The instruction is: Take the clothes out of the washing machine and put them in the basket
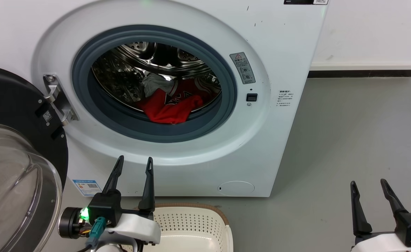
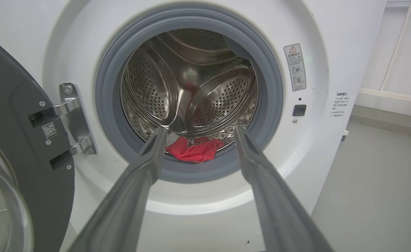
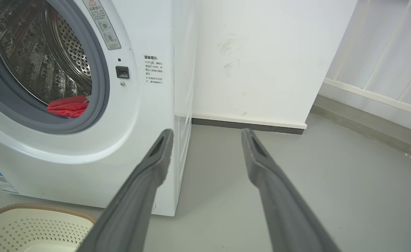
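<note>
Door (image 1: 12, 157) is at far left, swung fully open, glass bowl facing out, hanging on the hinge (image 1: 56, 99). Washer (image 1: 289, 45) front fills the middle, and its gasket (image 1: 86, 101) rings the drum (image 1: 128, 73). Clothes (image 1: 172, 105) are in the drum, a single red heap low at the front. The heap's long axis runs left-right across the mouth, and its near fold lies just inside the gasket lip. A white patch sits at the heap's back left. There's black-and-white lettering on top, too crumpled to read, possibly a jersey print. Left gripper (image 1: 135, 159) hangs outside the washer below the opening, fingers spread wide with nothing between them and tips aimed up at the drum; in the left wrist view they frame the heap. Basket (image 1: 205, 217) is on the floor (image 1: 349, 133) just in front of the washer, right of that gripper's wrist; the part of its inside in view is plain cream plastic. Right gripper (image 1: 368, 182) is at lower right over the floor, well apart from the washer, fingers likewise wide and gripping nothing.
</note>
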You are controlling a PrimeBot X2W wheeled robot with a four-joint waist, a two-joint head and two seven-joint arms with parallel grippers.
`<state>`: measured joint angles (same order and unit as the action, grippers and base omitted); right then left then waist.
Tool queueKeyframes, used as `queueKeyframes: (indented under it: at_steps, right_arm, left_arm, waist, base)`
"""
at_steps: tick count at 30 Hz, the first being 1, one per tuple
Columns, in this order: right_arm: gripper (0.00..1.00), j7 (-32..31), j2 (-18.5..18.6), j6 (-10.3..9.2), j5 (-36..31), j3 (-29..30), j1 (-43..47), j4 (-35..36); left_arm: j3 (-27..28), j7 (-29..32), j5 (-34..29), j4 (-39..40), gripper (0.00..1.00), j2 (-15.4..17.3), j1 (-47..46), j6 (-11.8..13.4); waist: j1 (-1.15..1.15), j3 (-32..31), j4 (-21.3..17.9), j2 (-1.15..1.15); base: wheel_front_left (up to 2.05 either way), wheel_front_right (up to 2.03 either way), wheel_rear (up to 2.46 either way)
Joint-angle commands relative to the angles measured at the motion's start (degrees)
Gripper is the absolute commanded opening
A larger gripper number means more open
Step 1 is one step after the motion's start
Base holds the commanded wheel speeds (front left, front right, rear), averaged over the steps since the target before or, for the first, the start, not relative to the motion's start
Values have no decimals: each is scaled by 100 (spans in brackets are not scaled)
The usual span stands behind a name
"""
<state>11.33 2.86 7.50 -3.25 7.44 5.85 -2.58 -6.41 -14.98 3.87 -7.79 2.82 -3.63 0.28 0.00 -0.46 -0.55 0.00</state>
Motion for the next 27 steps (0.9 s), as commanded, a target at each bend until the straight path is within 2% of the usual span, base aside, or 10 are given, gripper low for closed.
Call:
queueKeyframes:
  at_steps: [1,21,27]
  right_arm:
    - [100,39,3,-2,1,13,-5,-19]
    - [100,60,3,-2,65,43,-72,-54]
    - [100,42,3,-2,92,15,-180,124]
  left_arm:
    - [12,-31,26,-16,100,11,64,25]
    - [25,-31,31,-72,100,10,-17,40]
    - [47,-31,32,-30,100,10,-231,89]
  waist:
    - [0,3,1,0]
    - [0,83,35,0]
    - [0,411,28,0]
  base:
    - [0,0,0]
    - [0,0,0]
    - [0,0,0]
